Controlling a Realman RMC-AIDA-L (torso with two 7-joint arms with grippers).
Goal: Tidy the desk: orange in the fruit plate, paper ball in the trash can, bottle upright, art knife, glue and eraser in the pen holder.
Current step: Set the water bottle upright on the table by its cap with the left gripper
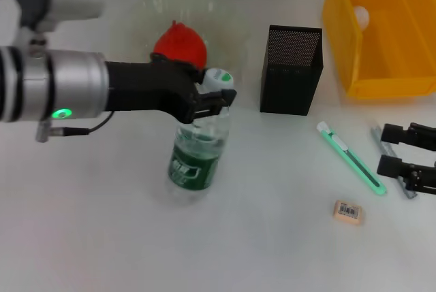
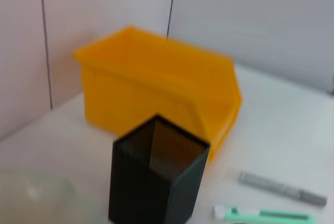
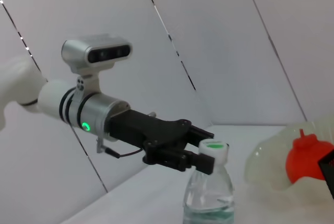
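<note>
The bottle [image 1: 197, 150] is tilted, white cap up. My left gripper [image 1: 219, 98] is shut on its neck just under the cap; the right wrist view shows the same grip [image 3: 201, 158] on the bottle [image 3: 209, 195]. The orange [image 1: 180, 43] lies in the fruit plate [image 1: 153, 6]. The paper ball [image 1: 360, 14] lies in the trash can [image 1: 381, 67]. The pen holder [image 1: 291, 71] stands between them. The art knife [image 1: 351, 158], glue [image 1: 377, 135] and eraser [image 1: 347, 211] lie on the desk at the right. My right gripper [image 1: 383, 149] is open, its fingers well above the desk.
The left wrist view shows the trash can [image 2: 156, 78] behind the pen holder [image 2: 156, 182], with the glue [image 2: 282, 188] and art knife [image 2: 266, 214] beside it. A wall stands behind the desk. Bare desk lies at the front left.
</note>
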